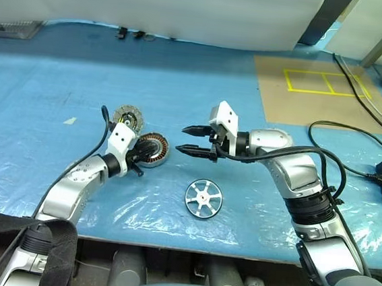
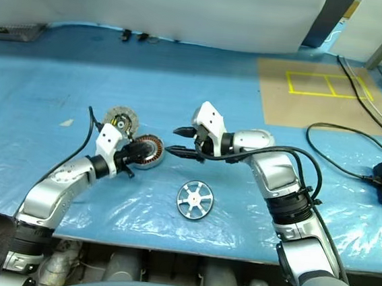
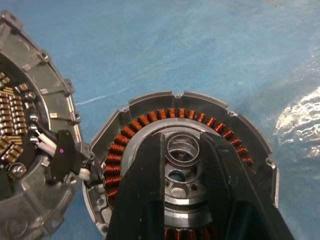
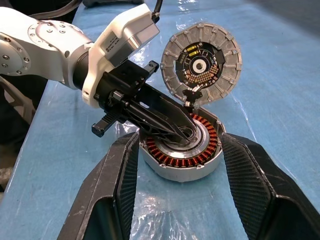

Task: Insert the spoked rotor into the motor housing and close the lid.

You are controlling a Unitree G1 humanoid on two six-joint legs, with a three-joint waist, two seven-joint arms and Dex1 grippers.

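Housing (image 1: pixel 154 149) on blue sheet (image 1: pixel 45 115), lid (image 1: pixel 128 117) open beside it, L gripper (image 4: pixel 182 131) tips nearly shut in housing centre, R gripper (image 1: pixel 192 140) open, empty, near housing, rotor (image 1: pixel 203 199) flat nearby.

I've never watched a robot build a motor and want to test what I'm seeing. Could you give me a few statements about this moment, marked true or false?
1. The spoked rotor lies on the blue sheet, apart from both arms. True.
2. The lid is shut over the motor housing. False: it stands swung open at the housing's edge, its inside showing.
3. The left gripper has its fingers reaching into the housing's centre. True.
4. The right gripper is carrying the rotor. False: its fingers are spread and hold nothing.
5. The rotor already sits inside the housing. False: the copper windings are still uncovered.
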